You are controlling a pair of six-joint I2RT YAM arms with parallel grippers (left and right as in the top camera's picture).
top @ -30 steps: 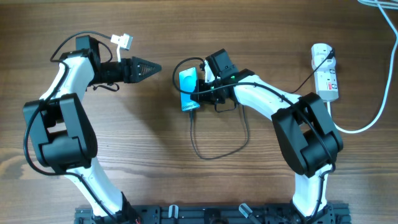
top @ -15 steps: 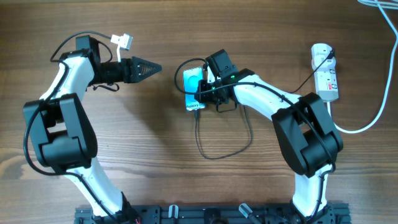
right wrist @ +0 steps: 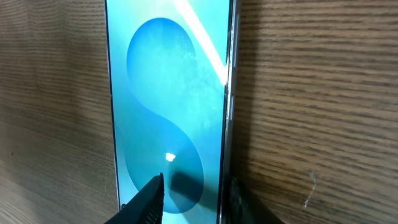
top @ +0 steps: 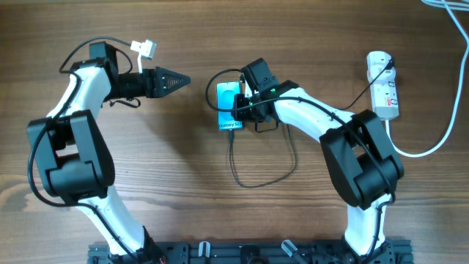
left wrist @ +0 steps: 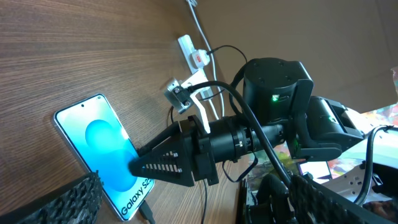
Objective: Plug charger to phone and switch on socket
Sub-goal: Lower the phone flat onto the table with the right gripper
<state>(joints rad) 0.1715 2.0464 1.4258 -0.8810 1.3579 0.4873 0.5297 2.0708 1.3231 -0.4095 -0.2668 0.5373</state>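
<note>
Left gripper [top: 183, 79]: jaws wide apart, idle. Right gripper [right wrist: 194, 190]: jaws partly apart, clamping nothing. Socket [top: 385, 92]: far right. Phone [top: 226, 101]: mid-table, under right gripper. Charger [top: 232, 154]: apparently seated in phone. Next: right gripper must reach socket, press switch.

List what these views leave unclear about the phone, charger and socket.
- Overhead: whether the charger is seated in the phone, too small.
- Right wrist: the phone's ends, cut off by the frame edges.
- Overhead, left wrist: the socket's switch position, too small and distant.
</note>
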